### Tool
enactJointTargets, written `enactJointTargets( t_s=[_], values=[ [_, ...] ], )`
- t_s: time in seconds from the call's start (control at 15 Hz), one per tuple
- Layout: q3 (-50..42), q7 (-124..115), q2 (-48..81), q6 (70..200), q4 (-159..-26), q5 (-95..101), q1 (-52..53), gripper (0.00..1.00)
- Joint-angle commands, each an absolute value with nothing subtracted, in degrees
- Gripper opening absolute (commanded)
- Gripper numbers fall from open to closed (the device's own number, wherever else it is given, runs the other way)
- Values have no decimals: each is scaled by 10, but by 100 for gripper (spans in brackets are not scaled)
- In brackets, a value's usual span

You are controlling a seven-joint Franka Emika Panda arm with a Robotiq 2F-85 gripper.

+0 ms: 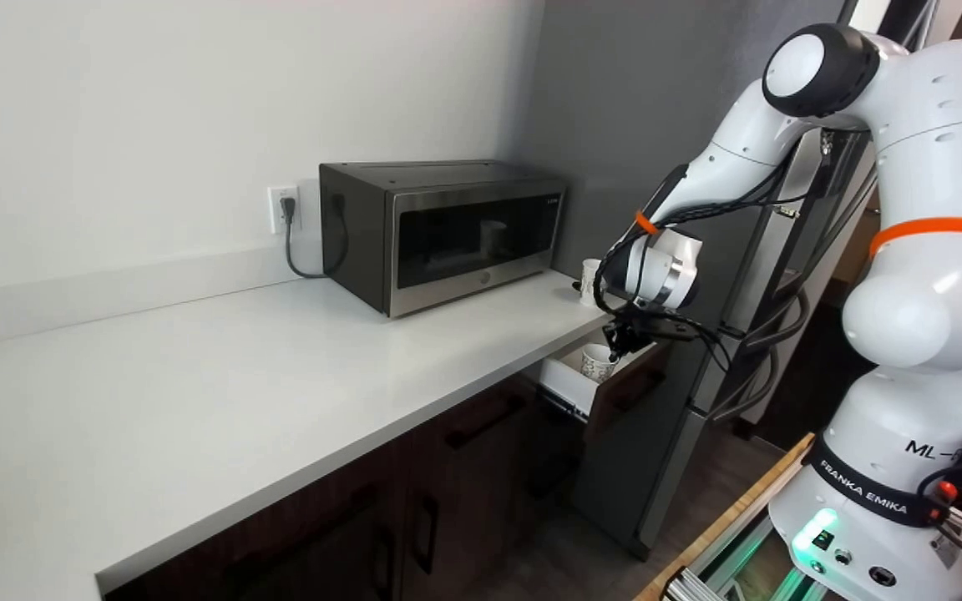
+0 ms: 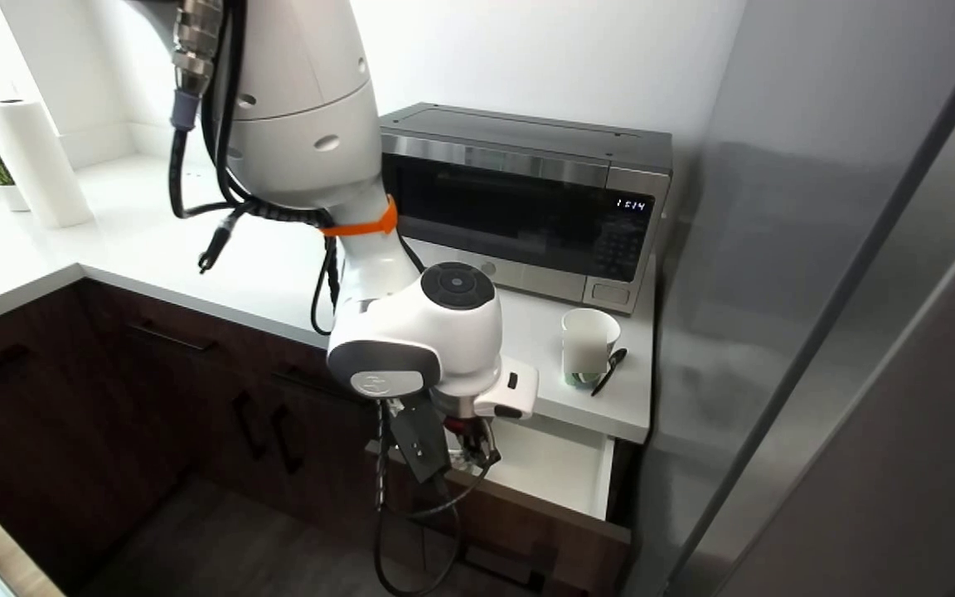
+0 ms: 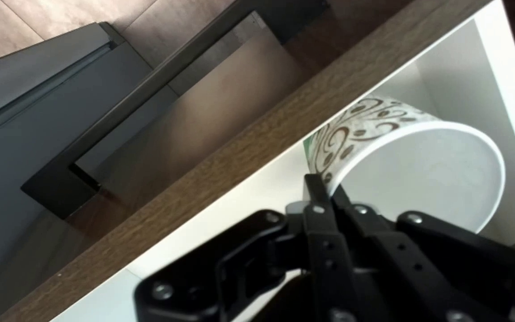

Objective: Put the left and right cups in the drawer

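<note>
Black metal gripper (image 3: 327, 187) pinches round white paper cup (image 3: 409, 165) by rim, likely for release inside brown wooden drawer (image 3: 239, 157) (base contact unclear).

Paper-looking cup (image 3: 409, 165), drawer (image 3: 239, 161) edged in wood grain (smooth inside), glossy counter (image 1: 239, 401), metal-fronted microwave (image 1: 448, 238), matt fingers (image 3: 323, 246)

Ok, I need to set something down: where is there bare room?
Best is the counter, between the white wall, the microwave and the front edge. The drawer also has bare floor toward the grey panel. Crowded: the counter corner by that panel, with a white cup and black utensil, and the drawer's other end, where jaws straddle the rim of a second cup.
</note>
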State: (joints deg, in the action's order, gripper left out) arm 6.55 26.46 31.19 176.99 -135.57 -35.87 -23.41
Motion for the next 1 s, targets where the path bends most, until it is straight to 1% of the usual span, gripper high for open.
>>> enactJointTargets(
  t_s=[0.0, 0.07, 0.2, 0.67, 0.73, 0.93],
  values=[
    [40, 235, 339, 1778, -1332, -357, -201, 27],
    [36, 231, 341, 1777, -1330, -357, -196, 29],
    [32, 225, 343, 1773, -1324, -359, -190, 43],
    [36, 223, 311, 1758, -1321, -361, -200, 95],
    [35, 225, 304, 1756, -1322, -360, -202, 100],
    [6, 233, 265, 1718, -1333, -335, -194, 100]
  ],
)
